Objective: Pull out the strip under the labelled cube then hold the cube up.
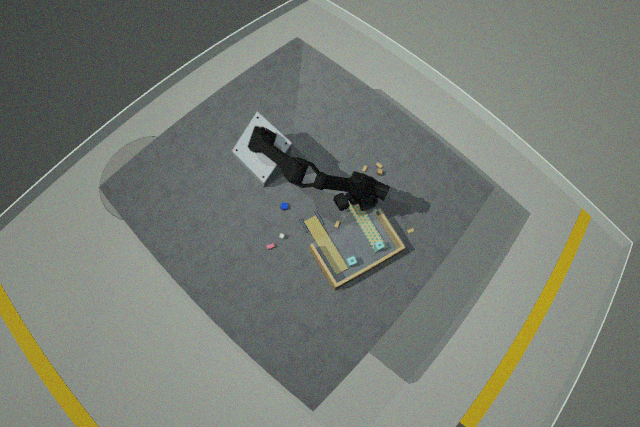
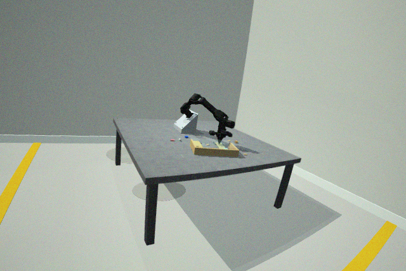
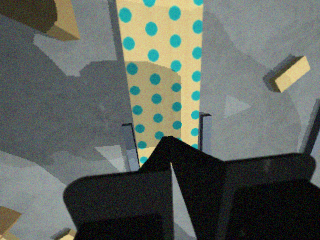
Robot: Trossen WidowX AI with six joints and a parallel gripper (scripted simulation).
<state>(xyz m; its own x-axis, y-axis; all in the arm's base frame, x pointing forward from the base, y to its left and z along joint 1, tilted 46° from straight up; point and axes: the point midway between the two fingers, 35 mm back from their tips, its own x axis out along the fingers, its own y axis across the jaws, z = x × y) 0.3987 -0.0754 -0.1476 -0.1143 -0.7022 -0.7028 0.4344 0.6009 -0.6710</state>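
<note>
The tool [image 3: 170, 142], pressed together and pinching nothing, hangs low over the near end of the dotted strip [image 3: 162, 70]. The labelled cube [image 1: 379, 245] rests on that strip's far end inside the wooden tray [image 1: 361, 269] on the counter [image 1: 206, 236].

There is one tray [image 1: 362, 273] with two strips [image 1: 369, 228] in it and two small green cubes [image 1: 379, 245]. On the table [image 1: 217, 236] lie five little tan blocks [image 1: 379, 165], one blue disc [image 1: 283, 206], one pink block [image 1: 269, 246] and one white block [image 1: 281, 235].

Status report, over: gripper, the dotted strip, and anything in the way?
Gripper shut, empty, low over dotted strip. Cube sits on strip's far end. Nothing blocking the strip's near end.
</note>
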